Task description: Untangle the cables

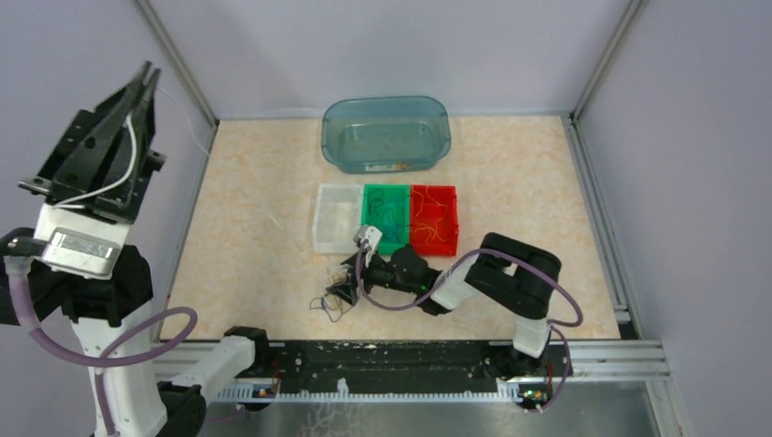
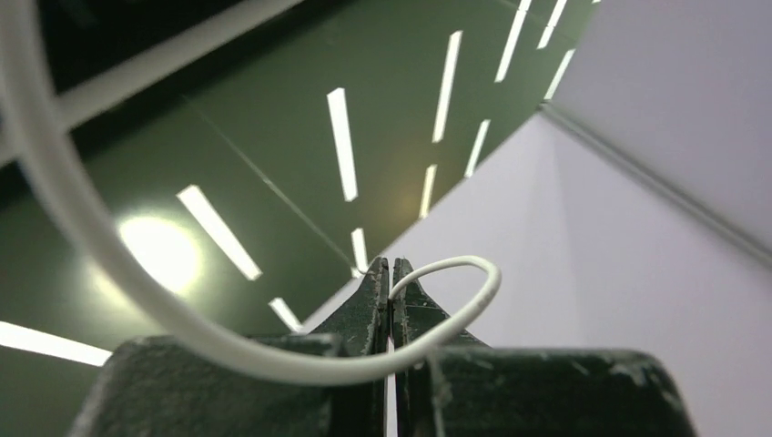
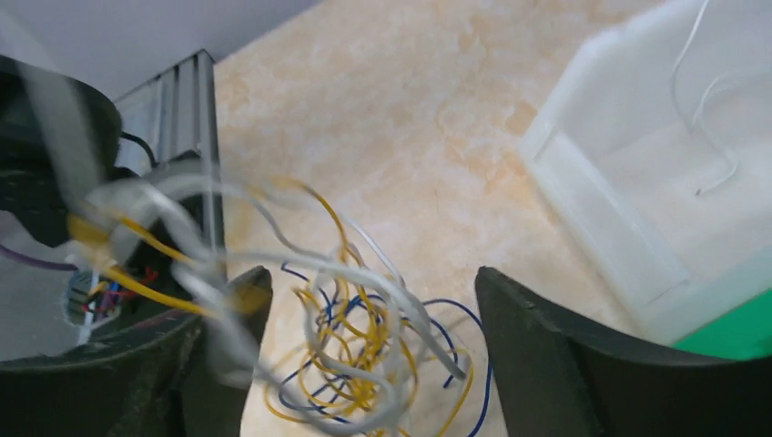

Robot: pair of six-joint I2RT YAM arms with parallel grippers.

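A tangle of yellow, blue and white cables (image 1: 331, 297) lies on the table in front of the trays. My right gripper (image 1: 344, 280) is low over it. In the right wrist view, it (image 3: 369, 278) is open, with the tangle (image 3: 364, 350) between its spread fingers (image 3: 555, 364) and some strands draped over the left finger. My left gripper (image 1: 144, 80) is raised high at the far left, pointing up. It is shut on a white cable (image 1: 116, 180). In the left wrist view, the cable (image 2: 491, 278) loops out from the closed tips of the left gripper (image 2: 390, 273).
A clear tray (image 1: 333, 220), a green tray (image 1: 386, 218) and a red tray (image 1: 434, 217) stand side by side mid-table, with wires in each. A teal tub (image 1: 386, 135) stands behind them. The clear tray (image 3: 619, 196) is close behind the right gripper.
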